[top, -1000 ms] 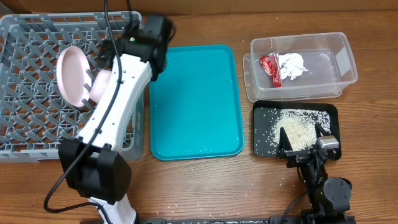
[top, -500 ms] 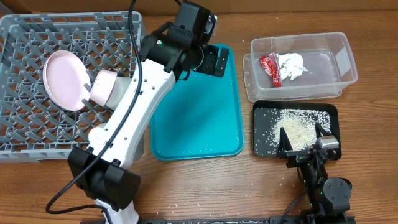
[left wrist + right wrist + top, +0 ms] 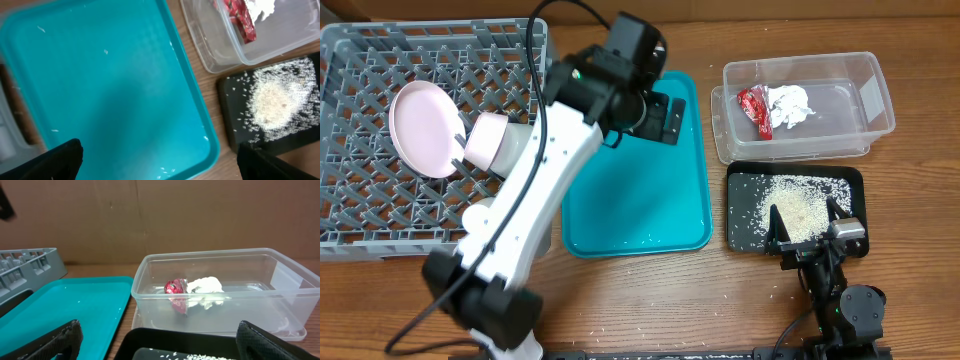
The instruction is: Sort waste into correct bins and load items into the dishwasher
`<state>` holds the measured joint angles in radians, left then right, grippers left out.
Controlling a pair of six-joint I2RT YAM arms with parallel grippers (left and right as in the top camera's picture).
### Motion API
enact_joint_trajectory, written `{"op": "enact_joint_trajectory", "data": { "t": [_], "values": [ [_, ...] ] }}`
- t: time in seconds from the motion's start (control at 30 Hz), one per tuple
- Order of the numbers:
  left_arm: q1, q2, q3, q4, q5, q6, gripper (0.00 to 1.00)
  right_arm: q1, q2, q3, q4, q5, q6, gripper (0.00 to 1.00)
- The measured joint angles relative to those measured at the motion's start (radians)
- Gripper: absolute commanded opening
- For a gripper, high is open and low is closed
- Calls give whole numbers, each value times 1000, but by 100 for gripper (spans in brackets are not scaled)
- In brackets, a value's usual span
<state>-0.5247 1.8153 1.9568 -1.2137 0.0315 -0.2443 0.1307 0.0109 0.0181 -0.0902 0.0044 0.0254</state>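
My left gripper point(image 3: 668, 108) hangs over the far end of the teal tray point(image 3: 635, 205). Its fingers are spread wide and there is nothing between them. The tray below it carries only some scattered grains.

My right gripper point(image 3: 807, 224) is to the right of the teal tray, low over the near edge of the black tray point(image 3: 744, 236). It is also spread apart and empty.

The waste looks sorted. The rice point(image 3: 798, 205) lies in a heap on the black tray, right of the teal tray at its near end. The red wrapper point(image 3: 754, 108) and the white tissue point(image 3: 792, 105) lie side by side in the clear tub point(image 3: 865, 95), right of the teal tray at its far end.

The dish rack point(image 3: 360, 215) is on the left of the teal tray. In it the round plate point(image 3: 423, 128) stands on its edge, and the small pink bowl point(image 3: 488, 140) is just beside it.

I cannot see the grey-green bowl, the cup or the chopsticks anywhere. My left arm covers part of the rack, so they may be under it. I judge the task to be near its end, but I cannot confirm these three.
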Motion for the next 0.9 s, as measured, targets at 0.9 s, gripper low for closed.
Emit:
{"op": "enact_joint_trajectory", "data": {
  "t": [0.9],
  "values": [
    [-318,-703,3,-363,-397,-143,100,0,0,0,0,0,0,100]
  ]
}}
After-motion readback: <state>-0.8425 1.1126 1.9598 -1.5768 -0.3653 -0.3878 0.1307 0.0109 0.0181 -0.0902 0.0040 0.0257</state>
